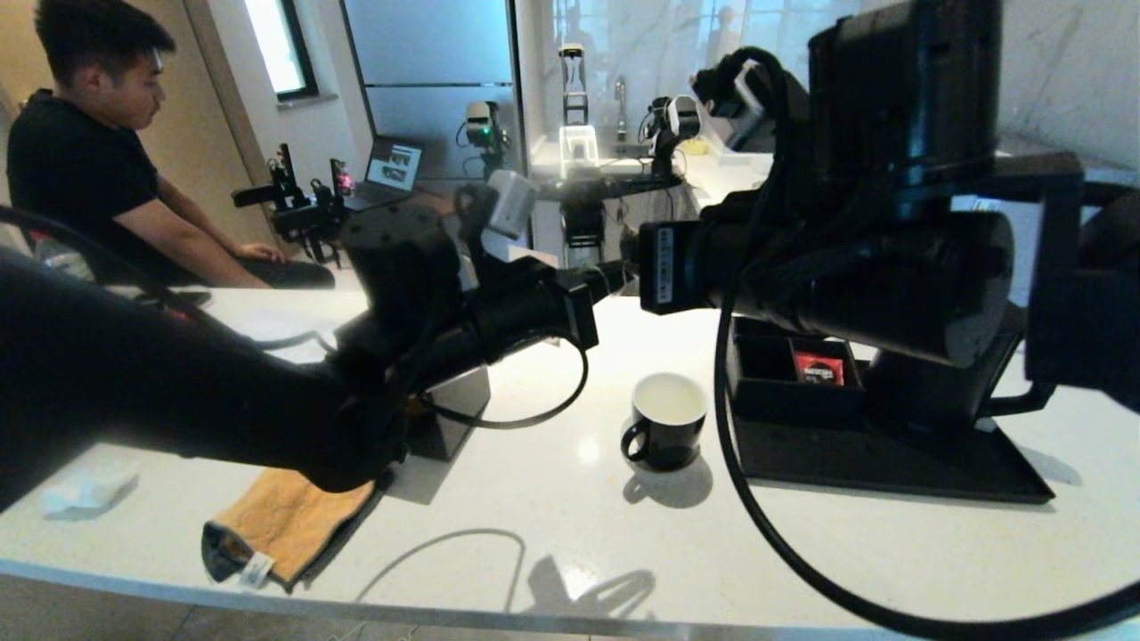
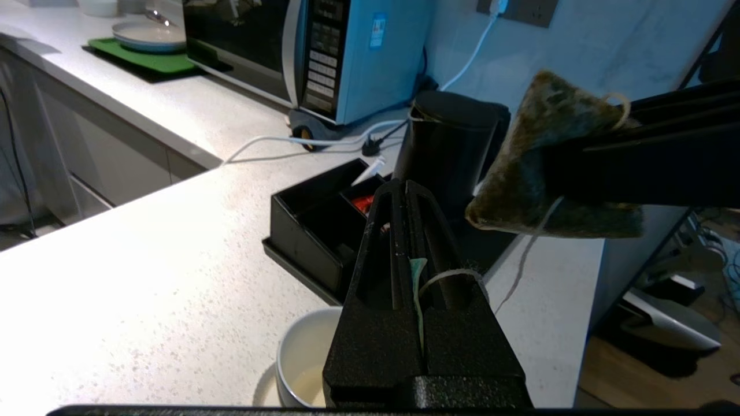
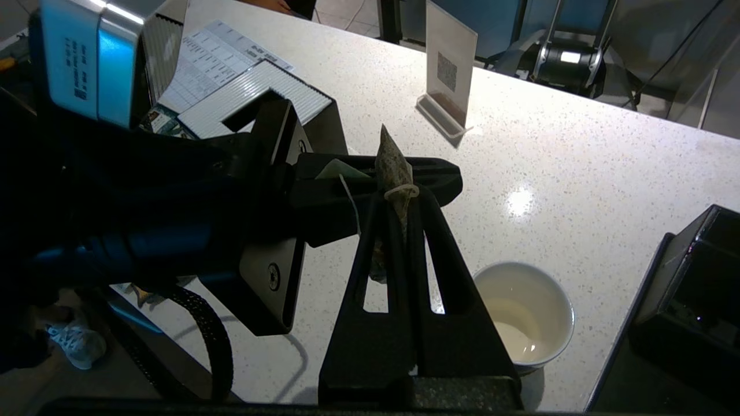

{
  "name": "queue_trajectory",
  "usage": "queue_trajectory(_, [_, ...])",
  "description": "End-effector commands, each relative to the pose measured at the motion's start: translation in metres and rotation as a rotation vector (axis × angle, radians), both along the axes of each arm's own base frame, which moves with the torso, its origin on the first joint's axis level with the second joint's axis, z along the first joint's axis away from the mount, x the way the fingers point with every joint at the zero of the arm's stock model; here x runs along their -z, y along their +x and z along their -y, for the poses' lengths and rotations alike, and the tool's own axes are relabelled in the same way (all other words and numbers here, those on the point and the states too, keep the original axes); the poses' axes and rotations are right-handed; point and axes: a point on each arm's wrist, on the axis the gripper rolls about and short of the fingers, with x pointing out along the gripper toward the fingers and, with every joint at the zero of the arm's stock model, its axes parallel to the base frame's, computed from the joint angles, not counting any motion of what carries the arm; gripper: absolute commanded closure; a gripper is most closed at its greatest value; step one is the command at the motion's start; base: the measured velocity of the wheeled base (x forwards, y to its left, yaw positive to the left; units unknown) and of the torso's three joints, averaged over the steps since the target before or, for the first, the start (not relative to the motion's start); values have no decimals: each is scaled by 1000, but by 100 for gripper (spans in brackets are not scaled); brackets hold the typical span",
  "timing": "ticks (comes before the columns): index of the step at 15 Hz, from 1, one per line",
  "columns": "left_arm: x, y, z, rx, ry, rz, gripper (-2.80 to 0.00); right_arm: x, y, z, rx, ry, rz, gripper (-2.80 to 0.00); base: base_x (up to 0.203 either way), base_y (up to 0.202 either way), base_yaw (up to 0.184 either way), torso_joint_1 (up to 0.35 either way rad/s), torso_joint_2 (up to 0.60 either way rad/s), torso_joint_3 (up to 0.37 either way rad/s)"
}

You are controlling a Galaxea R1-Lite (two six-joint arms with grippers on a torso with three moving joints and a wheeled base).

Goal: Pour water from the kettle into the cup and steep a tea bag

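Head view: both arms meet above the white counter (image 1: 552,499), the left gripper (image 1: 614,271) and the right gripper tip to tip over the cup (image 1: 668,432). The cup stands just left of the black tray (image 1: 891,463); the kettle (image 1: 926,392), mostly hidden by the right arm, stands on the tray's right part.

Left wrist view: the left gripper (image 2: 407,202) is pressed together on a pale tag and string (image 2: 417,283). The right gripper's fingers (image 2: 653,167) pinch the tea bag (image 2: 520,173). The kettle (image 2: 448,144) stands beyond, the cup (image 2: 300,358) below.

Right wrist view: the right gripper (image 3: 399,214) pinches the tea bag (image 3: 392,164) above the counter, left of the cup (image 3: 523,312), which holds a little water (image 3: 517,338).
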Motion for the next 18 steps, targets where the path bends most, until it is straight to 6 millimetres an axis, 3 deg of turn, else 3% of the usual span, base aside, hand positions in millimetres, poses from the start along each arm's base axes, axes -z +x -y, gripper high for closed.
queue_trajectory(1, [3, -5, 0, 11, 7, -10, 0, 11, -1, 1, 2, -13, -13, 0, 0, 0, 0, 0, 0, 0])
queue_trajectory(7, [13, -19, -1, 28, 22, -30, 0, 26, -4, 5, 4, -34, -37, 0, 0, 0, 0, 0, 0, 0])
queue_trajectory(18, [16, -23, -4, 27, 21, -31, 0, 27, -9, 11, 3, -37, -38, 0, 0, 0, 0, 0, 0, 0])
